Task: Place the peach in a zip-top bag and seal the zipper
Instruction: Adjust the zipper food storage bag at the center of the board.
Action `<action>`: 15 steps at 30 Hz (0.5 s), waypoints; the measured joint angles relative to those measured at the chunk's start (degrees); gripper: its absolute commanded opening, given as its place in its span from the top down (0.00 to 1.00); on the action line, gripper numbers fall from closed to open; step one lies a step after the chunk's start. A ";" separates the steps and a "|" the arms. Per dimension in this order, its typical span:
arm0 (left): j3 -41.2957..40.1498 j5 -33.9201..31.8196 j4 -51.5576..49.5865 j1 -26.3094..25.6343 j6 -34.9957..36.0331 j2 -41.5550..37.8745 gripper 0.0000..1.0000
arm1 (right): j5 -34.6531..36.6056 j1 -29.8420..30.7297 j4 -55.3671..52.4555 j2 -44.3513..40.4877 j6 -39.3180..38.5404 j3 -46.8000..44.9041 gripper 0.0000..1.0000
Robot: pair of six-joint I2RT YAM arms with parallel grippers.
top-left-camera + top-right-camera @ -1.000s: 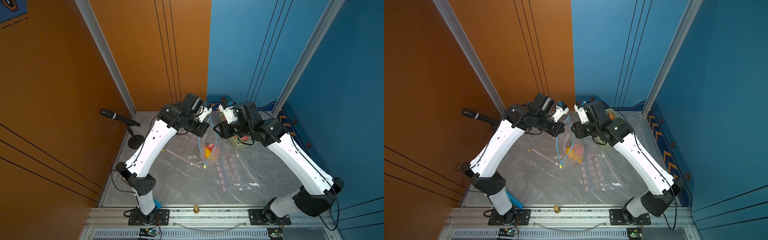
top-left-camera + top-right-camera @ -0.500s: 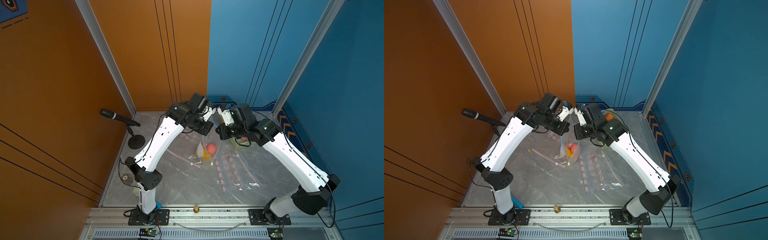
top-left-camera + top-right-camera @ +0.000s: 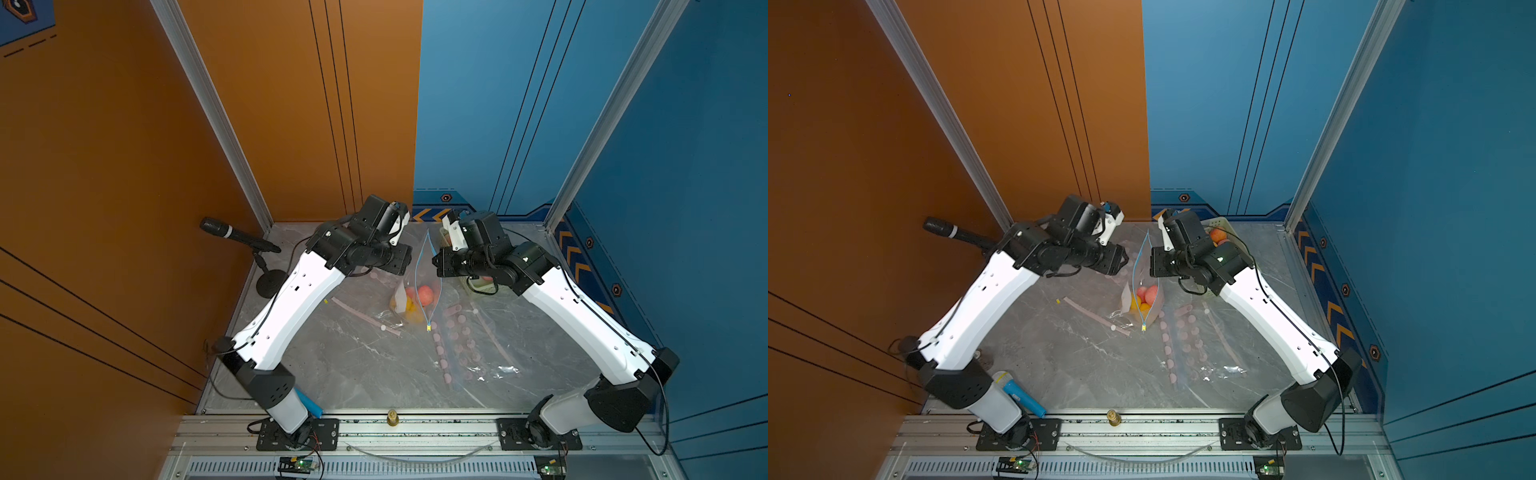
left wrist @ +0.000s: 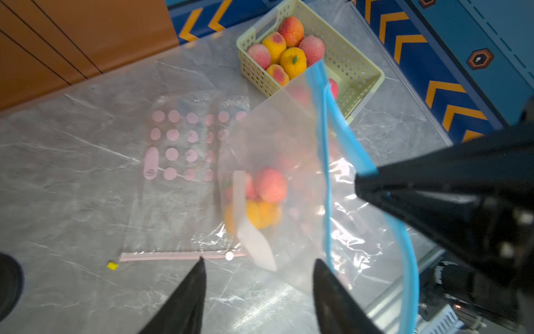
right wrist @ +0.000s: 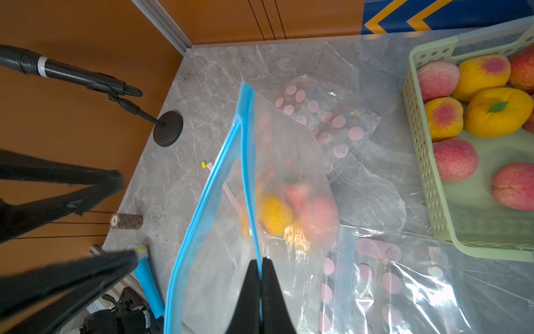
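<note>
Right wrist view, lower centre, shows my right gripper (image 5: 261, 261) clamped on the blue zipper (image 5: 245, 150), I judge to hold the zip-top bag (image 5: 291, 150) upright for sealing, the peach (image 5: 318, 215) inside at mid-frame, while my left gripper (image 4: 258, 260) stands apart, holding nothing.

No text is legible; the round stamp on a pink bag label (image 4: 150, 167) is blurred.
</note>
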 measured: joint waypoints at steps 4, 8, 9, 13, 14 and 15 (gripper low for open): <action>-25.66 -1.16 18.58 -0.20 -2.89 -20.31 0.02 | 0.00 -1.25 2.03 -0.83 3.82 -1.01 1.00; -43.58 -4.00 34.51 -2.60 -4.72 -34.38 0.03 | 0.00 -2.19 4.20 -1.20 7.17 -1.86 1.00; -45.94 -4.79 37.05 -3.65 -4.76 -36.00 0.02 | 0.02 -2.19 4.61 -1.20 7.82 -2.01 1.00; -54.38 -7.45 48.59 -9.38 -2.84 -39.47 0.02 | 0.42 -2.23 5.73 -1.20 10.08 -2.32 1.00; -56.81 -7.78 52.11 -10.95 -1.27 -39.71 0.01 | 0.46 -2.23 6.03 -1.20 10.54 -2.36 1.00; -59.06 -8.00 55.08 -12.48 0.42 -39.76 0.01 | 0.61 -2.23 6.32 -1.20 10.97 -2.38 1.00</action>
